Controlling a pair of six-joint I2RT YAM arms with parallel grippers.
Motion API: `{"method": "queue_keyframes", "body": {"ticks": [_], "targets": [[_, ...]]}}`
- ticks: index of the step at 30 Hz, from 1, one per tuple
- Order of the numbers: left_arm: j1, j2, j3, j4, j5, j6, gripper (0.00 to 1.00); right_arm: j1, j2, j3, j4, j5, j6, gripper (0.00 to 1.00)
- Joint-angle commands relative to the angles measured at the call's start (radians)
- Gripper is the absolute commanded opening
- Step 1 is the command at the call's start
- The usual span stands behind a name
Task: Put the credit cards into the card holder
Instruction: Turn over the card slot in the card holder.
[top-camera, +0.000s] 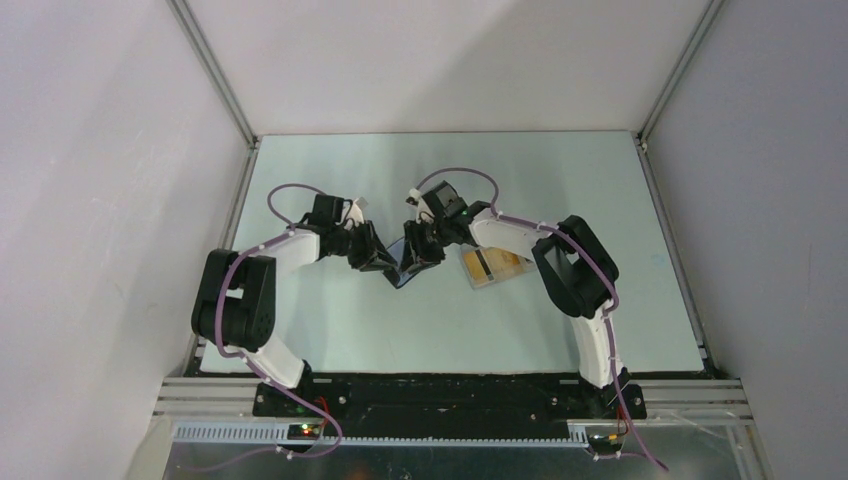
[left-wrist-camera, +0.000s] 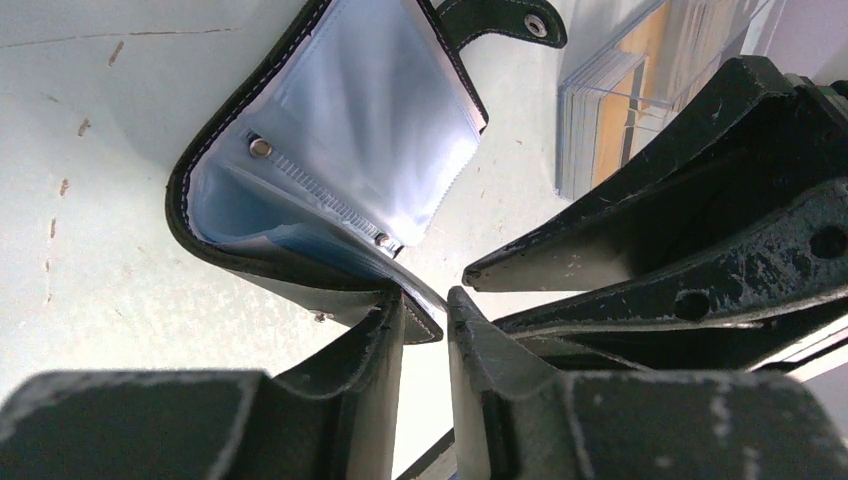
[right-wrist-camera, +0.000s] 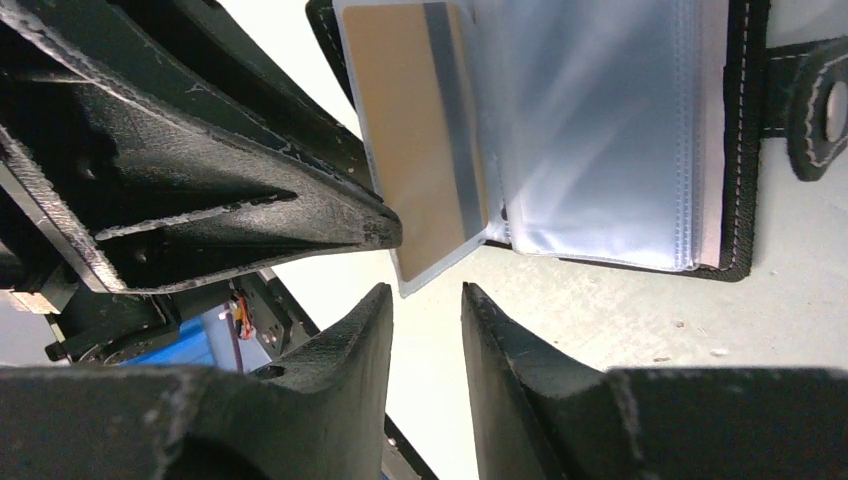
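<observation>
Judging from both wrist views, the task is only partly done. The card holder (right-wrist-camera: 720, 140) lies open on the table (left-wrist-camera: 90, 200), its clear sleeves (right-wrist-camera: 600, 130) fanned out and its snap strap (right-wrist-camera: 815, 110) flung to the right of the frame. One orange credit card (right-wrist-camera: 410, 130) with a grey stripe sits in the leftmost sleeve, though its lower corner appears to poke out past the sleeve's bottom edge, so I judge it not fully seated.

The left gripper (left-wrist-camera: 428, 305) has its jaws nearly together on the lower edge of the black cover, apparently pinching it to keep the holder open and steady. In the right wrist view its tip rests right against the card's edge.

The right gripper (right-wrist-camera: 425, 300) hovers just below that protruding corner, jaws a little apart with bare table showing between them. It grips nothing.

Most of the work is left. A stack of credit cards (top-camera: 495, 264) lies in the translucent tray (left-wrist-camera: 610, 62), just right of the holder at the centre of the overhead view, and the other sleeves look empty. The likely next need is nudging this card home, then fetching another from the tray.
</observation>
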Motion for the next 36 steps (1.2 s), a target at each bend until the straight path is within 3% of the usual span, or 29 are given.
{"method": "queue_keyframes", "body": {"ticks": [1, 11, 19, 30, 36], "targets": [[0.001, 0.021, 0.007, 0.011, -0.047, 0.027, 0.29, 0.01, -0.046, 0.017, 0.034, -0.011, -0.016, 0.37], [0.001, 0.014, 0.008, 0.01, -0.047, 0.024, 0.3, 0.013, 0.031, 0.101, -0.053, 0.075, 0.003, 0.35], [0.001, -0.007, -0.007, 0.011, -0.052, 0.027, 0.37, 0.01, 0.093, 0.197, -0.142, 0.12, 0.019, 0.33], [0.001, -0.016, -0.016, 0.009, -0.051, 0.024, 0.4, 0.003, 0.12, 0.212, -0.182, 0.148, 0.026, 0.32], [0.001, -0.07, -0.049, -0.004, -0.063, 0.024, 0.52, -0.01, 0.141, 0.233, -0.211, 0.166, 0.033, 0.31]]}}
